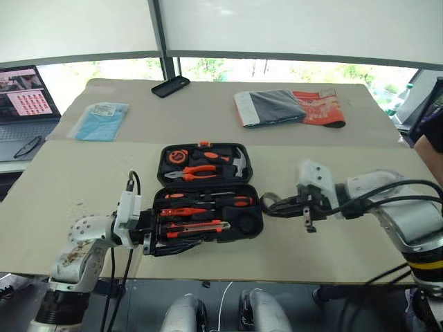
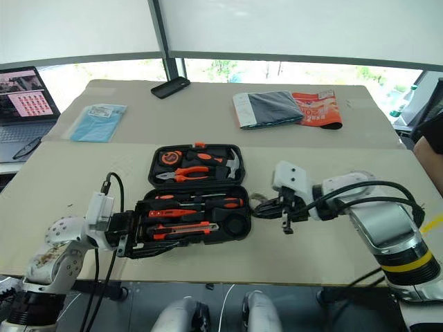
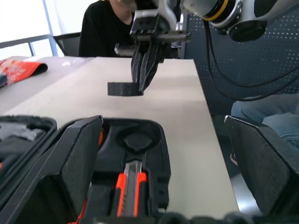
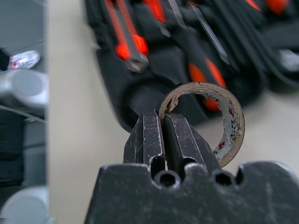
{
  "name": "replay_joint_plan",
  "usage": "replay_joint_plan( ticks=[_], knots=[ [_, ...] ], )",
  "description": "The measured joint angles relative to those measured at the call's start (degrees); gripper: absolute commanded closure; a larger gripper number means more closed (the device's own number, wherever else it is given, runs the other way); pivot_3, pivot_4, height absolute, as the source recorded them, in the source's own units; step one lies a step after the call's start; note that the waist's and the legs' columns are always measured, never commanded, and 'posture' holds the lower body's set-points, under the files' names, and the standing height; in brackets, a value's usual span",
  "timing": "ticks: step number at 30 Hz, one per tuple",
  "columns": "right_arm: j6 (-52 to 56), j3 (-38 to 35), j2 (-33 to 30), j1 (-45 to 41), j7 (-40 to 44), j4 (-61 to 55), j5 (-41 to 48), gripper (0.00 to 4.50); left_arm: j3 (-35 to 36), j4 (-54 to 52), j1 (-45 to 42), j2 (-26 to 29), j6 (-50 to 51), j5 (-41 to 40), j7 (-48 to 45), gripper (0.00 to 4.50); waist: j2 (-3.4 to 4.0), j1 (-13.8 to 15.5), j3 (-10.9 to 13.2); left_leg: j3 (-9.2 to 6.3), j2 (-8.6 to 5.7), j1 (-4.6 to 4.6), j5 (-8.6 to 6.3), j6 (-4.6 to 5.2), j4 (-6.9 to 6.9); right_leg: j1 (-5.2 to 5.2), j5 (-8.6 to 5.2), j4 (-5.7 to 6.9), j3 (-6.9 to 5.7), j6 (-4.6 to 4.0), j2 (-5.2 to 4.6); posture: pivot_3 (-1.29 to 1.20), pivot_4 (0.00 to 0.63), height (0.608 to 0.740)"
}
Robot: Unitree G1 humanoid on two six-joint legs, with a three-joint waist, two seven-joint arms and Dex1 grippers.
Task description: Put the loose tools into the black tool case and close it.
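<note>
My right gripper (image 4: 161, 122) is clamped on the small dark tape roll (image 4: 227, 122), pinching its wall with one finger inside the ring. From the left wrist view I see the roll (image 3: 124, 88) hanging clear above the tabletop, just beside the right end of the black tool case (image 1: 208, 200). The case lies open near the tabletop's front edge, about midway along it. My left gripper (image 1: 158, 238) has its fingers spread wide apart at the case's front-left corner, one finger (image 3: 70, 163) over the tray there (touching or not, I cannot tell).

The near tray holds orange-and-black-handled screwdrivers (image 1: 208, 203) in rows, and the orange-black utility knife (image 1: 197, 226) at its front edge. A round slot (image 3: 135, 140) at the tray's right end sits open. The far half holds the orange-handled pliers (image 1: 201, 171), hammer (image 1: 237, 164) and tape measure (image 1: 178, 157).

Toward the far edge: a black phone (image 1: 170, 86) left of centre, a blue packet (image 1: 102, 120) at the left, and a grey-and-orange bundle (image 1: 287, 107) right of centre. A laptop (image 1: 24, 104) stands beyond the left edge. A person in black (image 3: 105, 32) sits past the right end of the table.
</note>
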Motion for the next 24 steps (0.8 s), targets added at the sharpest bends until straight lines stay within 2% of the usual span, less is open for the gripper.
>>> replay_joint_plan(
  ticks=[5, 13, 21, 23, 24],
  knots=[
    [1.83, 6.99, 2.53, -0.83, -2.39, -0.28, -1.87, 4.43, 0.61, -2.72, 4.61, 1.55, -1.44, 0.96, -0.18, 0.0, 0.0, -0.03, 0.0, 0.03, -0.09, -0.05, -0.05, 0.06, 0.04, -0.04, 0.0, -0.01, 0.02, 0.0, -0.15, 0.0, 0.15, 0.74],
    [1.38, 12.81, 4.47, -3.24, -4.35, 2.03, -6.47, 4.43, 4.18, -1.42, 8.66, 2.6, -3.72, 1.79, 0.12, 0.0, -0.01, -0.02, 0.01, 0.01, -0.07, -0.07, -0.05, 0.06, 0.03, -0.08, 0.0, 0.0, -0.03, 0.0, -0.13, 0.0, 0.15, 0.74],
    [1.28, 14.81, 4.57, -5.08, -3.45, 3.29, -7.97, 4.43, 4.97, -0.31, 8.98, 2.59, -5.21, 2.46, 1.06, 0.0, -0.01, -0.01, 0.01, 0.03, -0.08, -0.08, -0.05, 0.05, 0.02, -0.06, 0.0, -0.04, -0.04, 0.0, -0.15, 0.0, 0.15, 0.74],
    [0.47, 15.34, 4.36, -5.38, -2.89, 3.7, -8.7, 3.73, 5.51, 0.06, 8.98, 2.42, -5.14, 2.46, 2.26, 0.0, -0.01, 0.02, 0.01, 0.02, -0.08, -0.08, -0.06, 0.06, 0.02, -0.06, 0.0, -0.04, -0.04, 0.0, -0.15, 0.0, 0.15, 0.74],
    [0.14, 15.35, 4.37, -5.43, -2.78, 3.95, -8.94, 3.57, 6.16, 0.34, 8.97, 2.42, -4.94, 2.46, 3.25, 0.0, -0.02, 0.03, 0.01, 0.02, -0.08, -0.08, -0.06, 0.07, 0.03, -0.06, 0.0, -0.04, -0.05, 0.0, -0.16, 0.0, 0.15, 0.74]
  ],
)
